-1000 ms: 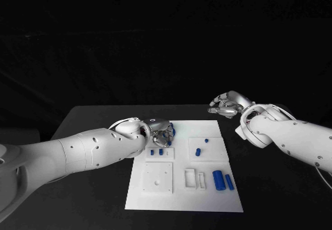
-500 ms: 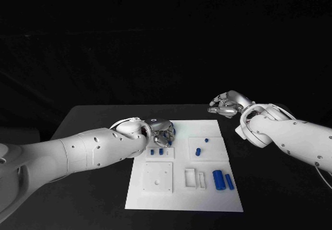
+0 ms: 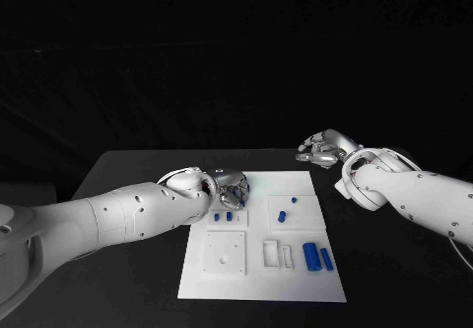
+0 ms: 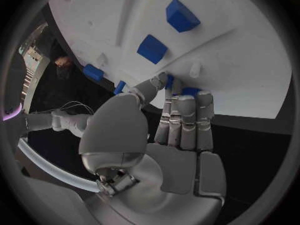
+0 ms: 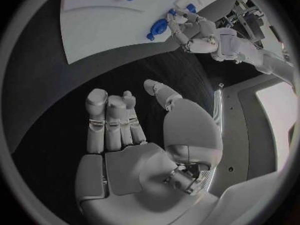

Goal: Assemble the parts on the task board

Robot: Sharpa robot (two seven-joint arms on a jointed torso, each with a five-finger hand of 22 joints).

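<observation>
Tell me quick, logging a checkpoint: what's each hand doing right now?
Left hand: fingers closed on a blue part at the task board edge.
Right hand: holds nothing, fingers curled, over the table.

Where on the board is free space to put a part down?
The far right corner of the board, beyond the raised plate with two small blue parts, looks bare. So does the near edge strip. The far left corner is crowded by the left hand; the middle holds fixtures and two blue cylinders.

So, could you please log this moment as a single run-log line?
left hand: fingers pinching small blue part at white task board far-left edge | right hand: empty, curled, over black table
</observation>
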